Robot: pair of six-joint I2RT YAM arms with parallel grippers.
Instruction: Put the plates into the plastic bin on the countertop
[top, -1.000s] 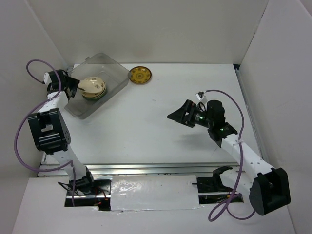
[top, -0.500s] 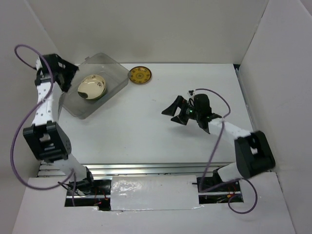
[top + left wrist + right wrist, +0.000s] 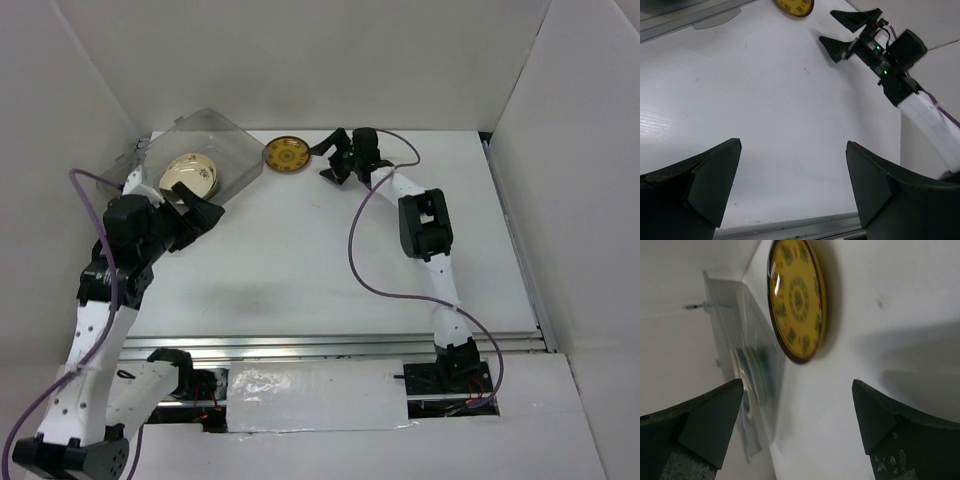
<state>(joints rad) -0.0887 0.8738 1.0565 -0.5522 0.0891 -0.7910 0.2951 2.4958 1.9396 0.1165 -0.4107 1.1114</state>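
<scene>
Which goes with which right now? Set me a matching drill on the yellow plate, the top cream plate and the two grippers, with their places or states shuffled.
Things:
1. yellow plate
2. cream plate
3. left gripper
4. right gripper

Places and states:
A. open and empty, by the near edge of the bin
B. flat on the bare table, outside the bin
C. open and empty, right beside the yellow plate
D. on top of the stack inside the bin

Pairs: 1-B, 2-D, 3-A, 4-C
</scene>
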